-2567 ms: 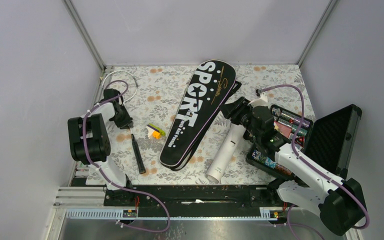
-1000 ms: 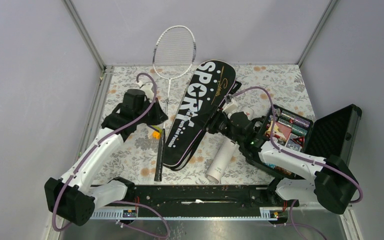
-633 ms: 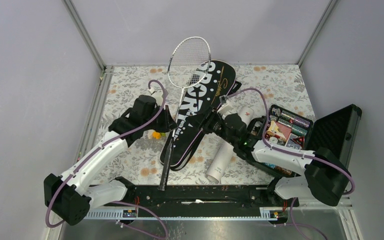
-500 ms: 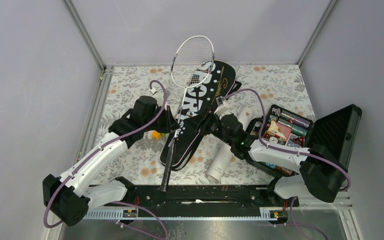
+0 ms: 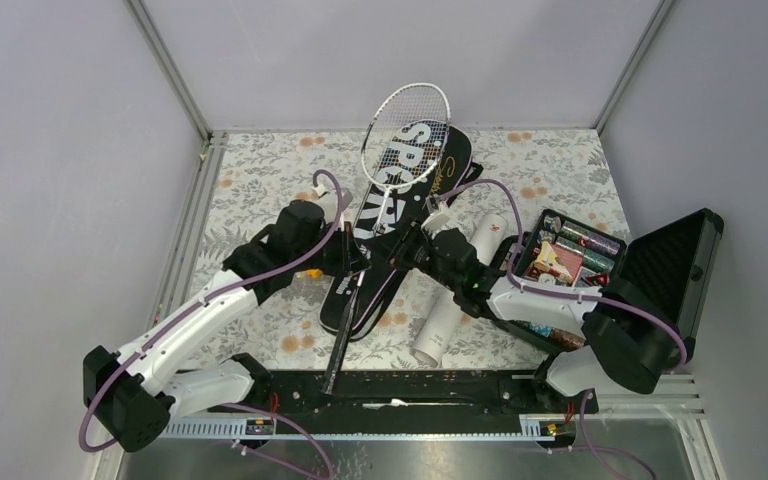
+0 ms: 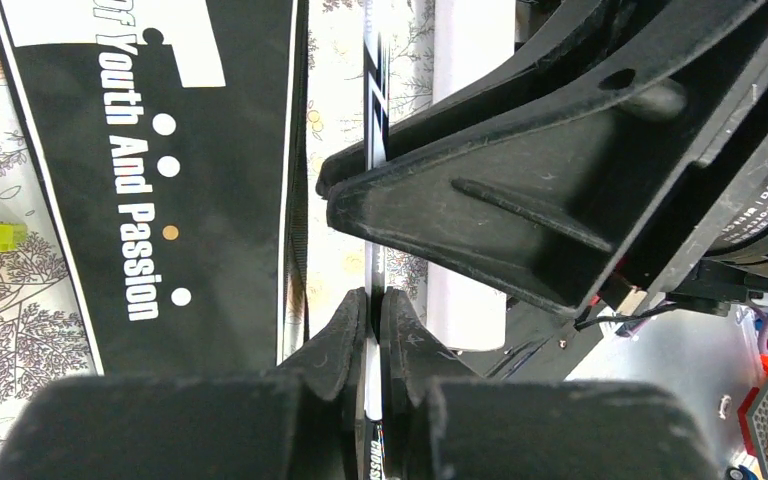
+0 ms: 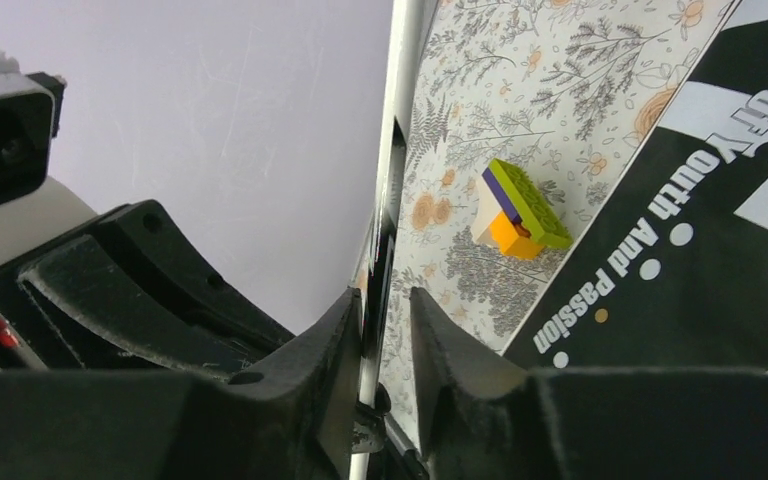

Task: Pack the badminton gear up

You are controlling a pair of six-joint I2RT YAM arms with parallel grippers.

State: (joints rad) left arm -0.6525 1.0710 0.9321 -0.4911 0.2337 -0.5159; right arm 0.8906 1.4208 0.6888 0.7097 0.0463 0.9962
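Observation:
A white-framed racket (image 5: 405,135) hangs tilted above the black "SPORT" bag (image 5: 400,215), with its head over the bag's far end and its black handle (image 5: 338,350) toward the arms' bases. My left gripper (image 5: 358,264) is shut on the thin shaft (image 6: 373,250), as the left wrist view (image 6: 373,300) shows. My right gripper (image 5: 376,250) faces it from the right. In the right wrist view its jaws (image 7: 385,300) straddle the shaft (image 7: 400,100), which touches the left finger with a gap to the other. A long white tube (image 5: 450,300) lies right of the bag.
An open black hard case (image 5: 570,260) of colourful foil-wrapped items stands at the right, its lid (image 5: 665,275) raised. A small green and orange block (image 7: 520,210) lies on the flowered cloth (image 5: 260,170) left of the bag. Grey walls surround the table.
My left arm has swung the racket to the right, from beside the bag to above it. My right gripper has moved left onto the shaft and its jaws have narrowed.

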